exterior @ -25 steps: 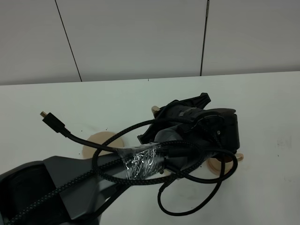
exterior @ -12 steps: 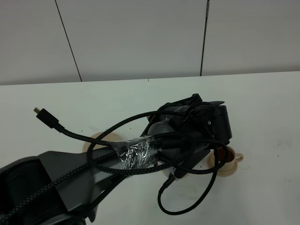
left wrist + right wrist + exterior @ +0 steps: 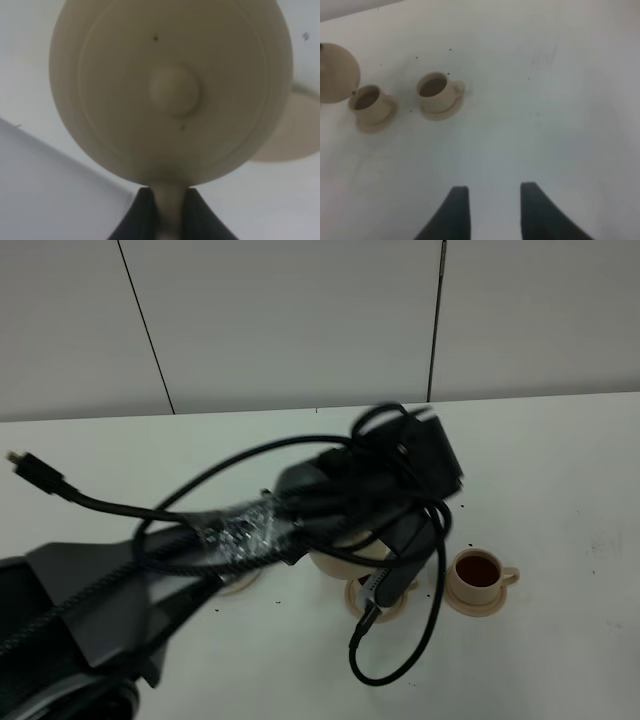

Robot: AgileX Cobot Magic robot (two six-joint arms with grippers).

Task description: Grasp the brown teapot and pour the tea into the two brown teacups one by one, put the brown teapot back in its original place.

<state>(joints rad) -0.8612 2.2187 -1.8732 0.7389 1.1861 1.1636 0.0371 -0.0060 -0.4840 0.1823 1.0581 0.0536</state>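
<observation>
The brown teapot [image 3: 170,90] fills the left wrist view, lid knob toward the camera. My left gripper [image 3: 166,196] is shut on its handle. From the high camera only a bit of the teapot [image 3: 340,558] shows under the left arm. One brown teacup [image 3: 479,575] stands uncovered on its saucer with dark tea [image 3: 478,567] in it. The other teacup [image 3: 368,102] sits right beside the teapot [image 3: 335,72]; in the high view only its saucer [image 3: 358,598] shows. The wide saucer [image 3: 238,583], the original place, peeks out under the arm. My right gripper [image 3: 492,210] hangs open over bare table.
The left arm with its looping black cables [image 3: 400,640] covers the middle of the white table [image 3: 560,460]. A loose cable plug [image 3: 30,468] sticks out at the left. A grey panelled wall [image 3: 300,320] stands behind the table.
The left arm has swung left and back with the teapot, uncovering the right teacup with tea in it. The cable plug has moved left.
</observation>
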